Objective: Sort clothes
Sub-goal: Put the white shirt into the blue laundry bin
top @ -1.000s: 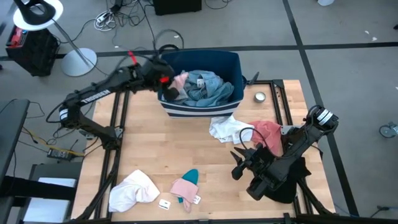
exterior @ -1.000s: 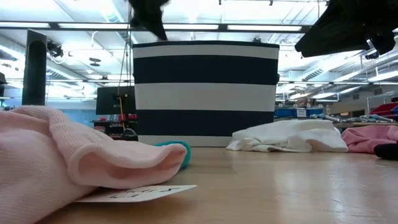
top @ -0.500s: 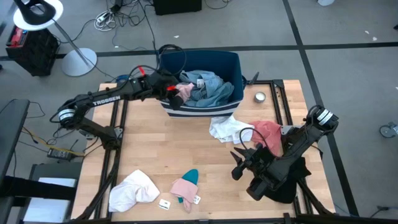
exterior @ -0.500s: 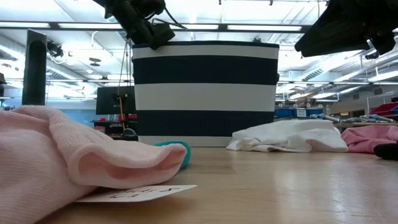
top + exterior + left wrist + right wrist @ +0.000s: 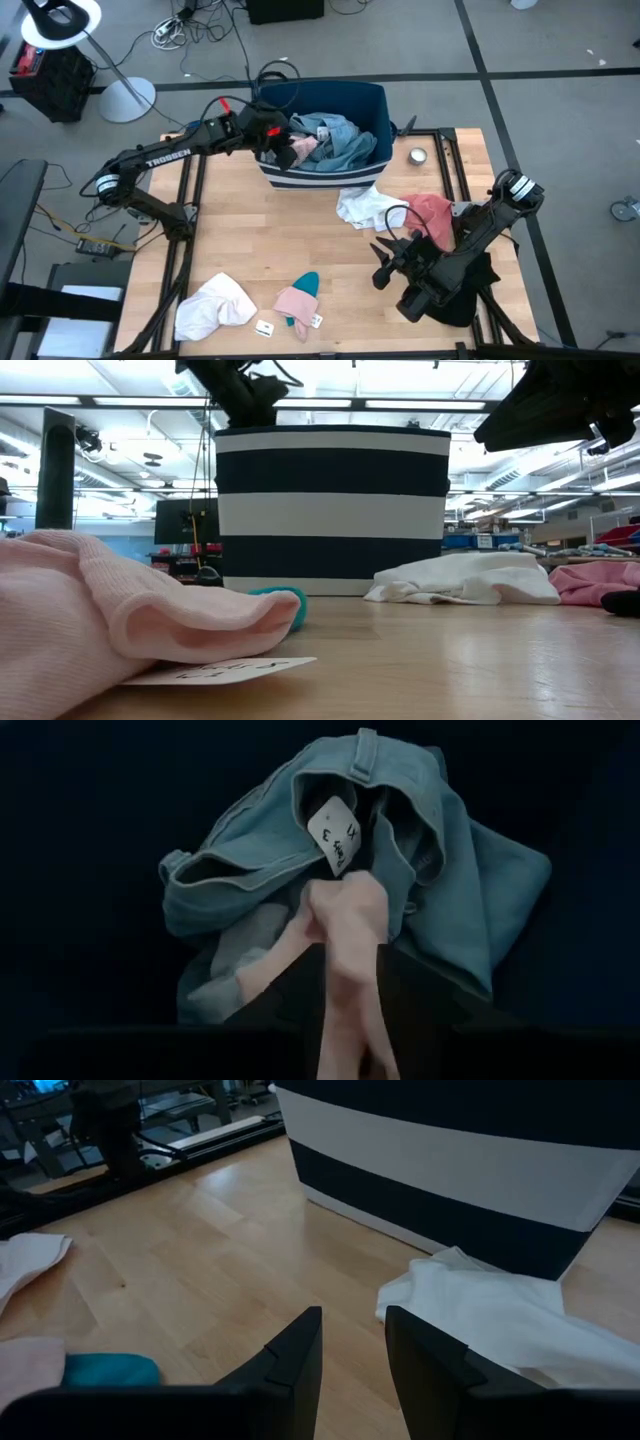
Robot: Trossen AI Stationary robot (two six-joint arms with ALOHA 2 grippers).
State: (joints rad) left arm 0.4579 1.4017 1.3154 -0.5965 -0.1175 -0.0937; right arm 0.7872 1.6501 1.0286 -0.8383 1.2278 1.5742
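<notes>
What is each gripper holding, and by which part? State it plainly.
The left gripper, over the bin, is opening on the pink garment, letting go of one bunched end that hangs toward the clothes inside. The right gripper is open and holds nothing.

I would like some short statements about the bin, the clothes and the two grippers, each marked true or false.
1. The left gripper is over the bin. True.
2. The left gripper holds a teal garment. False: it is letting go of a pink garment.
3. The right gripper is shut on the white cloth. False: it is open and holds nothing.
4. A light blue garment lies in the bin. True.
5. The small tin is inside the bin. False: it stands on the table, beside the bin.
</notes>
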